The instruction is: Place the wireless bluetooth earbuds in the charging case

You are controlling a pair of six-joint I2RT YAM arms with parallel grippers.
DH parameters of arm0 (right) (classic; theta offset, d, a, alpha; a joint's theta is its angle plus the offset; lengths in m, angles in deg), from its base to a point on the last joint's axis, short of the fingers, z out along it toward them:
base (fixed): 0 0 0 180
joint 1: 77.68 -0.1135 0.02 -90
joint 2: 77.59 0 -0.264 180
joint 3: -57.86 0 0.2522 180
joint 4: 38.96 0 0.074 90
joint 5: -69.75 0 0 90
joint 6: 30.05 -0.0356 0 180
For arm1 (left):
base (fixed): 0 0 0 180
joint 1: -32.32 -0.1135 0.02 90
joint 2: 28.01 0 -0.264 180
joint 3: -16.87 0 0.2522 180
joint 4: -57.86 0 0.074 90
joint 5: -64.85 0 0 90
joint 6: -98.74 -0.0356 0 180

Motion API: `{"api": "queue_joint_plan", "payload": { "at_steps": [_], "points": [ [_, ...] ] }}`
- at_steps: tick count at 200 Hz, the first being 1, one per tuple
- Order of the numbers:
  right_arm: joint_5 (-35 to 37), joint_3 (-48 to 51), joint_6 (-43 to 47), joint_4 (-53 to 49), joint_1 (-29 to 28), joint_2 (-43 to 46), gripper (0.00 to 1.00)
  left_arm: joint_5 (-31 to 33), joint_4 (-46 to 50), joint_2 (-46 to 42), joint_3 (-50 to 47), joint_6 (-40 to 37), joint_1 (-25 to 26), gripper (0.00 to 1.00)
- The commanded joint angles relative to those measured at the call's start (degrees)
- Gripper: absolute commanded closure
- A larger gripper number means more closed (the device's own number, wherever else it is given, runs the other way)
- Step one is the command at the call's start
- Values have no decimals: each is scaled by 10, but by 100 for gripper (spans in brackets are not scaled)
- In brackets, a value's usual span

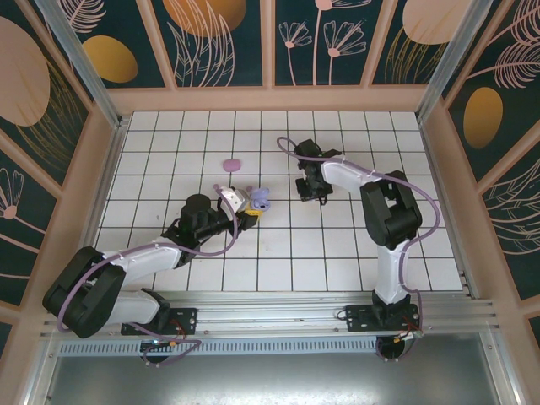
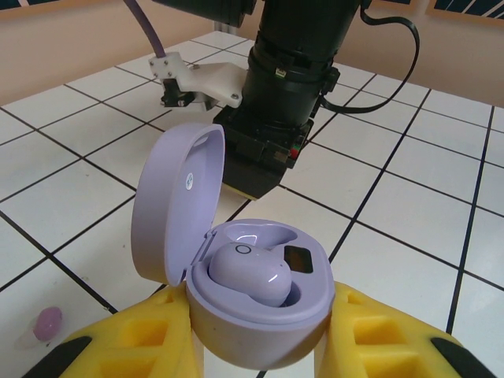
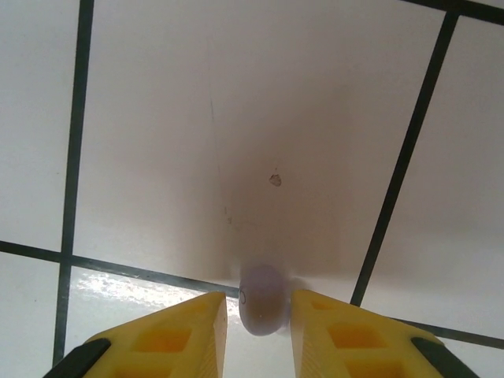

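From above, the left gripper (image 1: 254, 206) clamps one lavender charging case (image 1: 261, 199) near one pink case (image 1: 232, 164); its wrist view shows the lid upright, one seated lavender earbud (image 2: 250, 272) lying crosswise, and one pink earbud (image 2: 47, 321) on the tile; the right gripper (image 3: 260, 307) pinches one second lavender earbud (image 3: 264, 295), long axis along its fingers.

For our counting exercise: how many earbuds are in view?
3. One lavender earbud sits in the open case held by the left gripper; a second earbud is at the right gripper; a pinkish earbud lies on the table. Others may be hidden.
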State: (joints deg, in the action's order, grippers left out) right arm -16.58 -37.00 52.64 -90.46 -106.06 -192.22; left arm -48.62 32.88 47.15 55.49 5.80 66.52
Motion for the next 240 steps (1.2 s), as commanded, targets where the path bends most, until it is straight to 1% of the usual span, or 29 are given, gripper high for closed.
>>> {"api": "queue_joint_plan", "payload": {
  "at_steps": [1,29,68,81,123,147,161,195,228,240],
  "points": [
    [13,-17,21,-14,-1,-19,73,-1,-5,-9,9,4,2,100],
    [17,-20,27,-16,-1,-31,77,1,-3,-10,8,4,3,100],
    [20,-19,26,-22,-1,-25,90,3,-1,-13,7,3,3,100],
    [19,-16,25,-23,0,-15,92,4,0,-14,8,2,2,100],
    [-10,-4,14,-34,1,60,94,7,8,-19,15,-8,2,100],
    [-25,4,10,-52,0,118,96,-10,0,-18,17,-14,3,100],
    [-64,16,8,-57,0,158,97,-26,-14,-18,16,-19,2,100],
    [-160,45,-3,-41,-6,258,98,-38,-30,-13,23,-41,2,100],
    [-243,53,-12,-13,-26,315,98,-69,-48,-9,41,-49,2,100],
    [-266,51,-10,-2,-48,329,98,-82,-42,-7,52,-52,2,100]
  ]
}}
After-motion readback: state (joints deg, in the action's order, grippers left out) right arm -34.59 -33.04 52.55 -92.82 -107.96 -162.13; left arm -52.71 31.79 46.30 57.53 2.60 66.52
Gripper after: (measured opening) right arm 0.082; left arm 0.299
